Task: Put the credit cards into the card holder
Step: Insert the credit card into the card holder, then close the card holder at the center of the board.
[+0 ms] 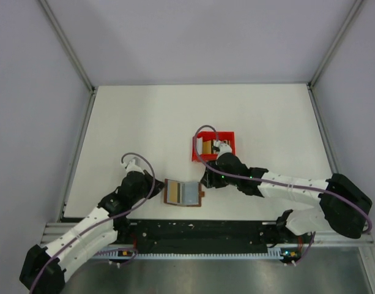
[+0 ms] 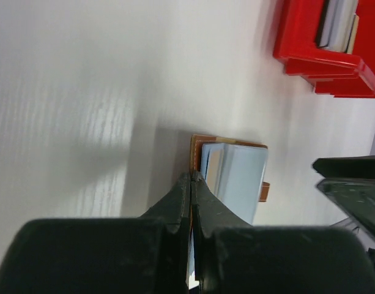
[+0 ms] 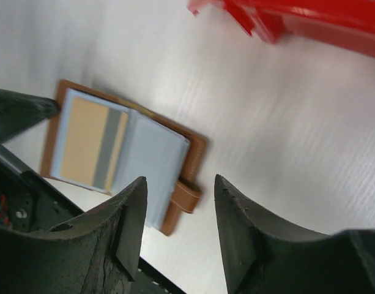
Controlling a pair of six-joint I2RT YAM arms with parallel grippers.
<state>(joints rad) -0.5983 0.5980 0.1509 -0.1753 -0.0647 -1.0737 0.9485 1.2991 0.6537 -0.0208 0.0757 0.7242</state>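
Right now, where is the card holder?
In the top view, the card holder lies open near the front of the table, just right of the left claw, with the red bin behind it.

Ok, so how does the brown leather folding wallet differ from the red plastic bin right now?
The brown leather folding wallet lies flat and open, showing grey pockets; the red plastic bin is a rigid walled tray. The wallet lies by the near edge of the white table; the bin sits nearer its middle. The wallet shows one tan-gold card in a pocket; the bin holds several cards. Both hold cards.
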